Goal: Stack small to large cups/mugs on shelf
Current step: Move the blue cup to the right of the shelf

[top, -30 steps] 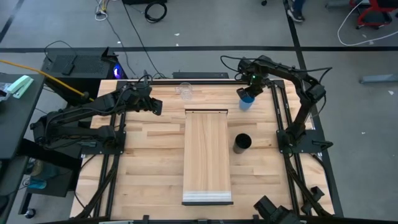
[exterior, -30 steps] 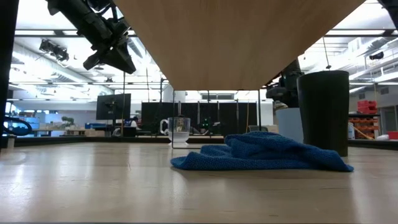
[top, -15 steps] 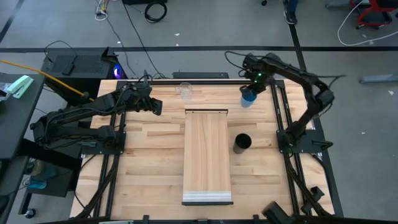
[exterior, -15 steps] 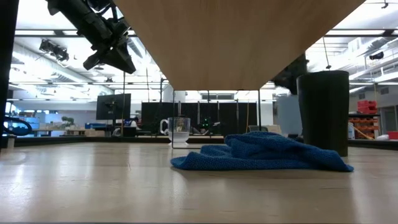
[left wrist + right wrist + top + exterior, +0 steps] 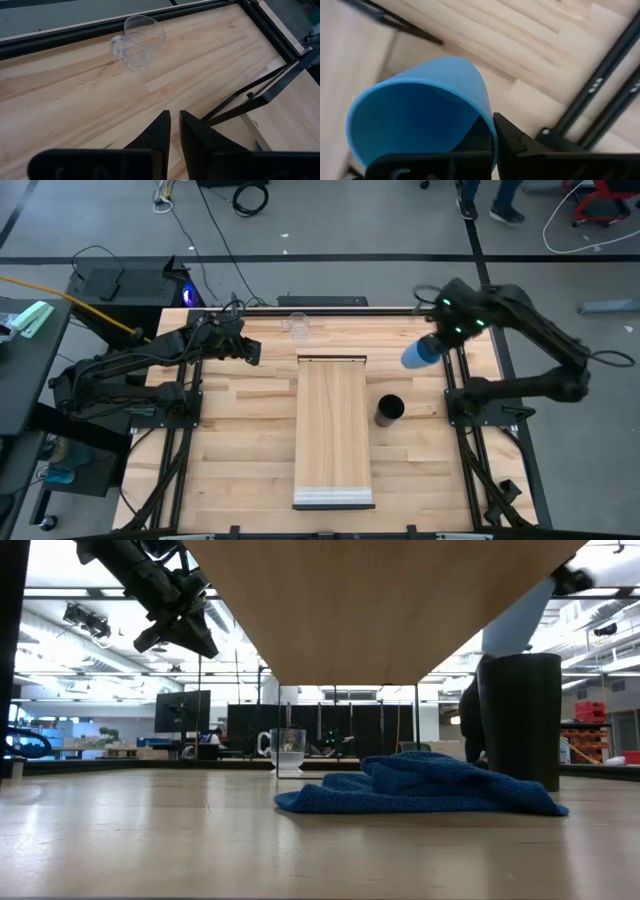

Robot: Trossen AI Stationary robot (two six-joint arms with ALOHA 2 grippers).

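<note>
Blue cup point(image 5: 417, 354) lies tilted sideways, pinched in right gripper point(image 5: 440, 343).

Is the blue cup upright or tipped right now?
Tipped. The bright blue plastic cup hangs sideways off the table in the right pincer, shut on its rim; the right wrist view looks into its empty mouth.
</note>
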